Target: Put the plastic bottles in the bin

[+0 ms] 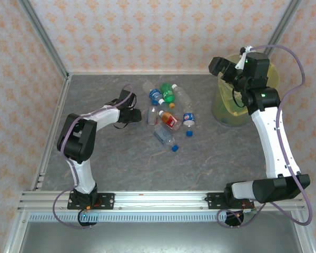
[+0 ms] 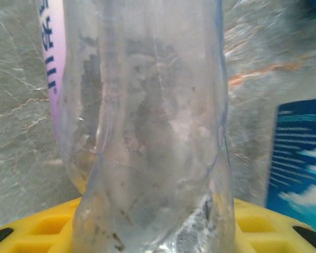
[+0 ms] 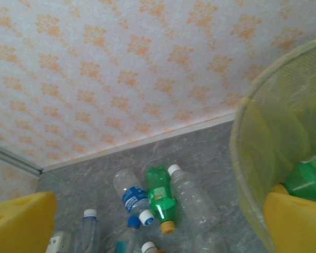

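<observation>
Clear bottle (image 2: 147, 132) sits between the left tool (image 1: 140, 115) jaws for lifting — whether gripped, I cannot tell — while the right tool (image 3: 158, 221) gapes wide above the bin (image 3: 253, 153).

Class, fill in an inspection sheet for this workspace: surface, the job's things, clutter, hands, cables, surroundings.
Surface: grey marbled table.
Job's things: several bottles lie clustered mid-table; one green bottle is already inside the bin at the right rear.
Clutter: none seen.
Hands: left hand is at a clear bottle, grip cannot be told; right hand is open, up by the bin.
Cables: purple cables loop along both arms, off the bottles.
Surroundings: orange-patterned walls, metal posts.
</observation>
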{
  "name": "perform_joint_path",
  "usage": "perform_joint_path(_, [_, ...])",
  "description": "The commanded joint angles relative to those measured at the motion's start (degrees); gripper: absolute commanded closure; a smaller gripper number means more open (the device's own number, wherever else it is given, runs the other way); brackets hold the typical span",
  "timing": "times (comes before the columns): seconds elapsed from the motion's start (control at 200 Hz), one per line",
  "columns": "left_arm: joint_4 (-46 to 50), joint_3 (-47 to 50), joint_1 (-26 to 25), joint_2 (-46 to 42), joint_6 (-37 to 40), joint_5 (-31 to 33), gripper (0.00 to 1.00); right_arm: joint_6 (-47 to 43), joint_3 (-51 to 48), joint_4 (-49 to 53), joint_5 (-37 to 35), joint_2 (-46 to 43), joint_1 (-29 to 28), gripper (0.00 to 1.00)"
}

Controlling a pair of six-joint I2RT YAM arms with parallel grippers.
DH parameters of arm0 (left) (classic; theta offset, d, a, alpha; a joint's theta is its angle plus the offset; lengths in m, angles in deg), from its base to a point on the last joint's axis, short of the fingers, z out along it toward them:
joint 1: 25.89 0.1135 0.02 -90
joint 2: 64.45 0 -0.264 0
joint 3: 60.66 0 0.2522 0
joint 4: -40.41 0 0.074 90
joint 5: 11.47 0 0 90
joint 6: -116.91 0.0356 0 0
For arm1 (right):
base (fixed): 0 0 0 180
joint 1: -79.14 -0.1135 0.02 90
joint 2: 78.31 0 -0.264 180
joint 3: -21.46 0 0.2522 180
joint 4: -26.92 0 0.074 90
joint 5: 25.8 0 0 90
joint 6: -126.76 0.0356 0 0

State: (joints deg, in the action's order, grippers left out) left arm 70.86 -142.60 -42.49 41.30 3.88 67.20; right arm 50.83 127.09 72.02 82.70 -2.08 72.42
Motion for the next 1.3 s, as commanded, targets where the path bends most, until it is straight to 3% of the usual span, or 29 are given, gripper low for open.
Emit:
perform_joint_path(0.0, [-5.0,1.4,-0.4,-6.5,-0.4,-0.6,0.52,1.3,0.7,-3.2,5.0,-1.0,-0.2,0.00])
perform_joint_path(0.135, [-6.9,2.0,-3.0,-11.5,2.1,-0.2,0.52,2.6,0.4,-5.1,10.2,-0.1,-0.4,0.00])
perform_joint_path(0.35, [-10.3,1.6,-11.5,-17.5,8.5,5.4,0.52,3.5,1.2,-6.3,12.1,1.5,-2.7,0.00])
perform_joint_path(0.711, [-19.1,1.8,-20.5,-23.7,11.6,6.1,0.53,-3.2,4.7,-4.0,7.0,4.9,-12.7,0.00])
perform_joint_path(0.861, [-20.7,1.0,-23.3,-24.6,12.5,6.5,0.53,-2.5,4.4,-6.4,13.2,5.5,-13.1,0.00])
perform_joint_path(1.066, [-20.5,-0.6,-27.4,-24.4,15.9,9.1,0.53,-2.1,6.0,-6.4,17.1,7.6,-13.2,0.19])
perform_joint_path(1.196, [-19.8,-1.7,-29.2,-23.7,17.1,10.5,0.53,-1.9,7.5,-6.1,21.0,9.5,-13.2,0.41])
perform_joint_path(1.296, [-19.8,-2.2,-30.1,-23.6,18.0,11.6,0.53,-1.6,8.8,-5.1,20.9,10.7,-13.2,0.47])
